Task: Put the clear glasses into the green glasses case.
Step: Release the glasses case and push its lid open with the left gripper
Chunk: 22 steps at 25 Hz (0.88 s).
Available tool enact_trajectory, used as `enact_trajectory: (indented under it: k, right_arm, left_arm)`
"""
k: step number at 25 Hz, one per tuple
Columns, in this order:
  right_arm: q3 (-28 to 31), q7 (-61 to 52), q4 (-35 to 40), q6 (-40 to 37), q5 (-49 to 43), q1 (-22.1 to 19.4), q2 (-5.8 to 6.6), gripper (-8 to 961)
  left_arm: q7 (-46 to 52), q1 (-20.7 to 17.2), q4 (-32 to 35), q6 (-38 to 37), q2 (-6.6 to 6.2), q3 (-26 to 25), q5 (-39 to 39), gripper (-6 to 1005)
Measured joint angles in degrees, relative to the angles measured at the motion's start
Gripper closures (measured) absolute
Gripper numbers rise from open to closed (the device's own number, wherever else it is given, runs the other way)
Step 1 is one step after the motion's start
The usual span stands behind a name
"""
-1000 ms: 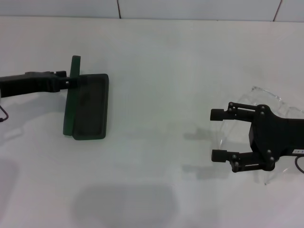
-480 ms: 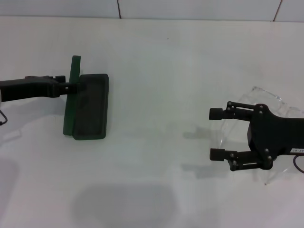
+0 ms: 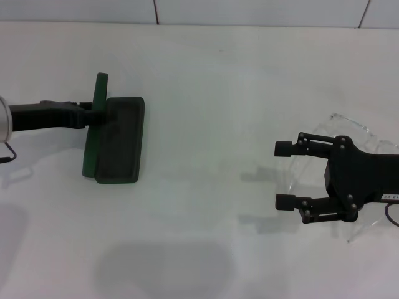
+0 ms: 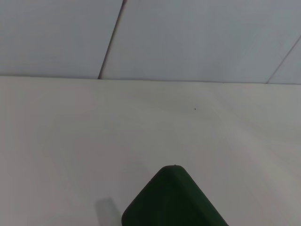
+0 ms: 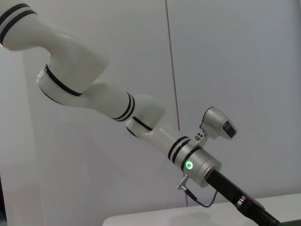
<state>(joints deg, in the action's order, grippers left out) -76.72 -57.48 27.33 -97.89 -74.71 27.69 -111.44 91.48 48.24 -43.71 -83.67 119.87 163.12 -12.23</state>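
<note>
You have a wide bare stretch of white table (image 3: 212, 93) between the green glasses case (image 3: 118, 140) on your left and the clear glasses (image 3: 349, 128) on your right; they sit well apart. The case lies open, its lid (image 3: 95, 124) standing upright along the outer edge, so that side is walled off, and the left gripper (image 3: 93, 112) reaches in there at the lid. The right gripper (image 3: 285, 175), fingers spread, hangs over the glasses, blocking access from above. Behind the table rises a panelled wall (image 4: 188, 37).
</note>
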Motion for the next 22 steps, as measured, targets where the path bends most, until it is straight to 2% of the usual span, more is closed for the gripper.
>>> enact_trajectory:
  k: [10, 22]
  right_arm:
    - [0.0, 0.0, -0.29, 0.31, 0.01, -0.09, 0.0, 128]
    - [0.0, 0.0, -0.29, 0.69, 0.01, -0.1, 0.14, 128]
  left_arm:
    - [0.08, 0.3, 0.53, -1.16, -0.38, 0.0, -0.3, 301]
    - [-1.75, 1.25, 0.18, -3.85, -0.58, 0.0, -1.07, 590]
